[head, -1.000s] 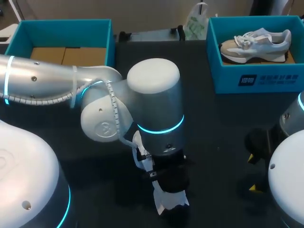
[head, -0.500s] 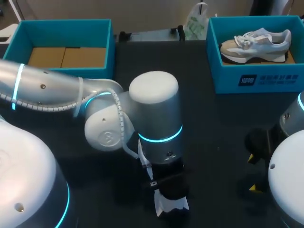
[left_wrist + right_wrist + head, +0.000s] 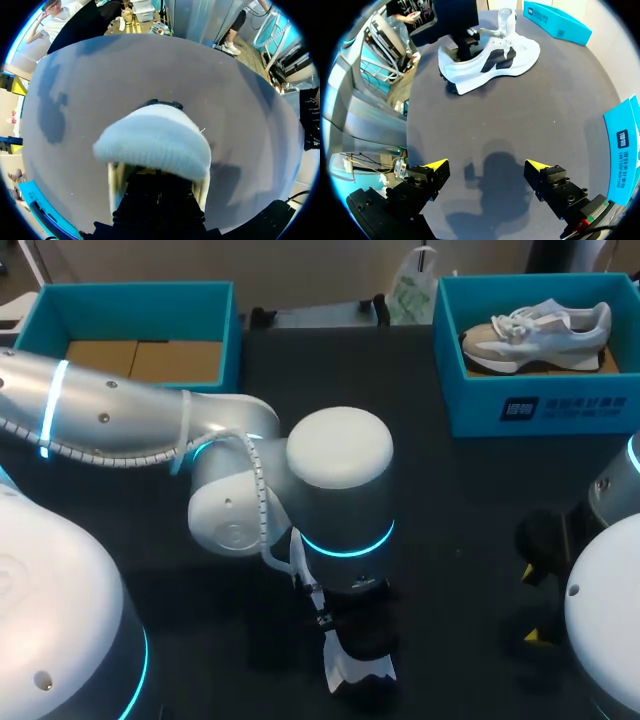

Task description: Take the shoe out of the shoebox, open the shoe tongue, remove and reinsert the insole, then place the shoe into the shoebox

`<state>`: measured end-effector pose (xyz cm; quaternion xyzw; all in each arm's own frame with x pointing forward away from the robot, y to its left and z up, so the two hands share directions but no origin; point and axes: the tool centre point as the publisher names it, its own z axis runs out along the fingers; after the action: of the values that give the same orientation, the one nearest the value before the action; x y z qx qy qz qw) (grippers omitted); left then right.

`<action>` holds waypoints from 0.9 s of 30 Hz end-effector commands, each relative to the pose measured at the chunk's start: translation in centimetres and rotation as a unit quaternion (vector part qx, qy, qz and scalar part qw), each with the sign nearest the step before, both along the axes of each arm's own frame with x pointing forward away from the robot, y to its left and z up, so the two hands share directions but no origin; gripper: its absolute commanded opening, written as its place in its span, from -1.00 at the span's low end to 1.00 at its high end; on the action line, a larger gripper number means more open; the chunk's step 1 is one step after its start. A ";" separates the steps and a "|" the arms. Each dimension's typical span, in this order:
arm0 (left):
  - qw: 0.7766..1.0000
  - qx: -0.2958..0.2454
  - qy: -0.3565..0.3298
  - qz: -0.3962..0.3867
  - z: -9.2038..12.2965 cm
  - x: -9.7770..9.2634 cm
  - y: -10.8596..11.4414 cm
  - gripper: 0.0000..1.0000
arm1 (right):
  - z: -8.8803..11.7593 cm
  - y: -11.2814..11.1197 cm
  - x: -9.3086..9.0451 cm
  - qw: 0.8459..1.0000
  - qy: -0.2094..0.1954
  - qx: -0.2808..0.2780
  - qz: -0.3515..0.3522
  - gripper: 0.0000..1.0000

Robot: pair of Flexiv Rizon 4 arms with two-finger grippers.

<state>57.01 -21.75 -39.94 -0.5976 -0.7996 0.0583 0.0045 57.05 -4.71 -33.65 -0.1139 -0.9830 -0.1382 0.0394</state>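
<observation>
Your left arm [image 3: 120, 425] comes in across the dark table [image 3: 450, 490] to its near middle, where the left gripper [image 3: 159, 176] pinches the white shoe [image 3: 492, 57] between its two fingers, one on each side. The shoe, white with black side markings, is out on the open tabletop and well apart from both boxes. Whether its sole touches the surface cannot be told. Your right gripper [image 3: 487, 167] hangs over bare table at the right, its yellow-tipped fingers spread wide and holding nothing. The shoe is well to the left of it. At the far left corner the left shoebox [image 3: 130, 295] shows only its cardboard floor. In the right shoebox [image 3: 540, 410] at the far right, a beige-and-white sneaker [image 3: 535, 332] sits upright.
</observation>
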 end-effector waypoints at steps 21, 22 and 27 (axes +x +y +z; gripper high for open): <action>1.000 -0.006 -0.010 -0.012 -0.3 -0.4 0.6 -1.00 | 0.2 -0.1 -0.2 1.000 -0.002 0.001 0.000 1.00; 1.000 -0.005 -0.018 -0.008 -0.7 -0.4 0.5 -1.00 | 0.2 -0.1 -0.2 1.000 -0.002 0.001 0.000 1.00; 1.000 -0.011 -0.021 -0.006 -1.1 -0.2 0.3 -1.00 | 0.2 -0.1 -0.2 1.000 -0.002 0.001 0.000 1.00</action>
<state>57.02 -20.66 -39.95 -0.6037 -0.7951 0.0558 -0.0187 57.08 -4.69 -33.64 -0.1136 -0.9831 -0.1379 0.0396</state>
